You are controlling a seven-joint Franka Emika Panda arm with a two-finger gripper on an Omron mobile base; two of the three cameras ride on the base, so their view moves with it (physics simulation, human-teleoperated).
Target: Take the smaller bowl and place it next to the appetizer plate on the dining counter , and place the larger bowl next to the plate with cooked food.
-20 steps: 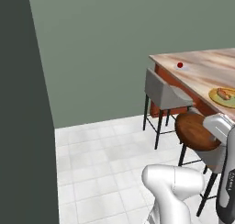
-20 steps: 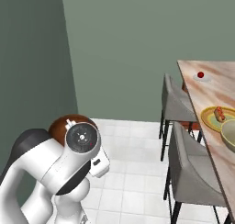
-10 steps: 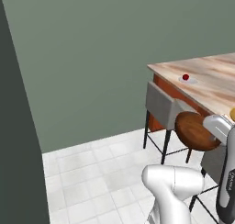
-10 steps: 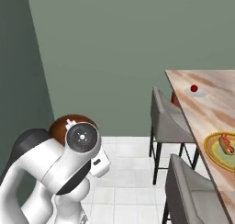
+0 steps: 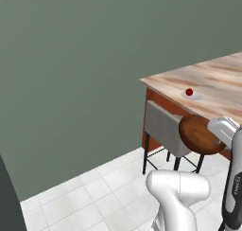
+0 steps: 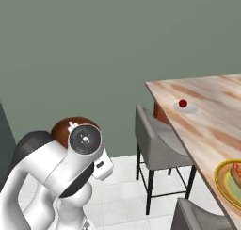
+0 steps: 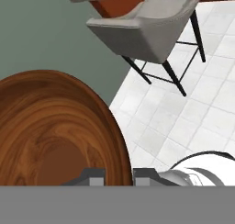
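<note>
The pincer (image 7: 118, 175) is closed on the rim of the small round dark brown wooden bowl (image 7: 55, 131), one finger inside the rim and one outside. The bowl is held off the floor, well apart from the worktop; in the left base view it (image 5: 201, 134) hangs at the end of the white arm, in front of a grey upholstered chair (image 5: 163, 128), and in the right base view its brown curve (image 6: 70, 126) shows just behind the arm's round joint.

The long pink-beige marble worktop (image 5: 222, 78) with red-brown wood sides stands against the grey-green wall. Near its corner, close to the edge facing the chairs, sits the small white round plate (image 5: 191, 95) with a single red morsel at its centre; the same plate (image 6: 184, 107) is seen in the right base view. Further along that edge lies the yellow-rimmed plate with orange and red food (image 6: 230, 177), cut by the frame. Grey chairs on black legs (image 6: 157, 146) stand on white floor tiles (image 5: 80, 201) alongside the worktop.
</note>
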